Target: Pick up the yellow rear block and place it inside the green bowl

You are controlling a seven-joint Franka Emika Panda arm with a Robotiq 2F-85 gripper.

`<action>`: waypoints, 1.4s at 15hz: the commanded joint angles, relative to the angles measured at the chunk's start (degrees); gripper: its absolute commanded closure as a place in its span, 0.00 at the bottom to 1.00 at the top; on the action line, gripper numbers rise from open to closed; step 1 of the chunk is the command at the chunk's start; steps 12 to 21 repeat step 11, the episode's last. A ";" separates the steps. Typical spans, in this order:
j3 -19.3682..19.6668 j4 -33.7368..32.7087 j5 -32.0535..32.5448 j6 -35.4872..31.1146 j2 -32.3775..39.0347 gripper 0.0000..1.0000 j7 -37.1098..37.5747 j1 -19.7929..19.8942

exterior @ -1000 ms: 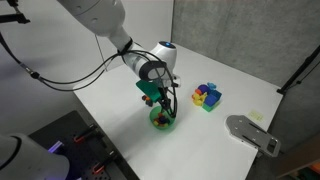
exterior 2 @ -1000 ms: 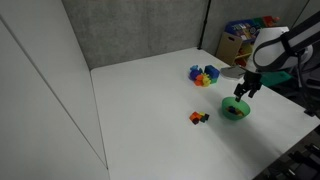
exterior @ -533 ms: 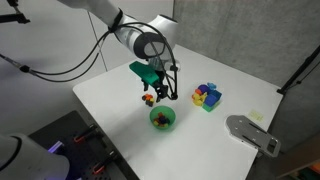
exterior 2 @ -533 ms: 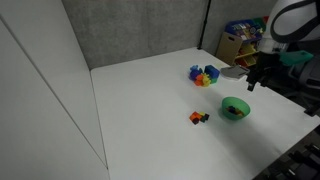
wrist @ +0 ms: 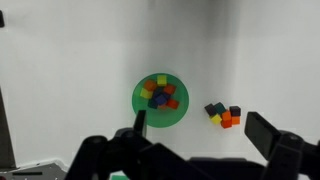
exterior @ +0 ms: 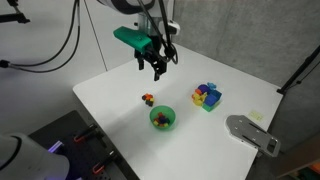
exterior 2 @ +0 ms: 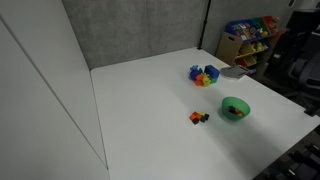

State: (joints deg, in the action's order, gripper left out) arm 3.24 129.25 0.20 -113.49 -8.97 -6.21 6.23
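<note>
The green bowl (wrist: 178,113) sits on the white table and holds several tiny blocks, among them a tiny yellow cube (wrist: 148,89). The bowl shows in both exterior views (exterior: 153,121) (exterior 2: 243,106). Beside it lies a cluster of tiny blocks (wrist: 223,114) (exterior: 147,99) (exterior 2: 198,117) with another tiny yellow cube (wrist: 216,119). I cannot tell which one is the yellow rear block. My gripper (wrist: 198,122) (exterior: 158,68) is open and empty, high above the table behind the cluster. It is not visible in the exterior view with the shelf.
A pile of bigger coloured blocks (exterior: 207,96) (exterior 2: 204,75) stands further back on the table (exterior: 120,95). A grey device (exterior: 250,133) lies at a table edge. A shelf with toys (exterior 2: 245,40) stands beyond the table.
My gripper has risen from just over the green bowl and moved up and back, open and empty. It has left the exterior view with the shelf.
</note>
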 commanded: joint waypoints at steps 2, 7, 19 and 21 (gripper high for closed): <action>0.79 0.87 0.88 3.34 -9.11 0.00 -0.09 -0.59; 1.08 -0.11 0.61 4.04 -10.89 0.00 0.27 -0.81; 1.22 -0.08 0.73 4.75 -12.62 0.00 0.31 -0.79; 1.22 -0.08 0.73 4.75 -12.62 0.00 0.31 -0.79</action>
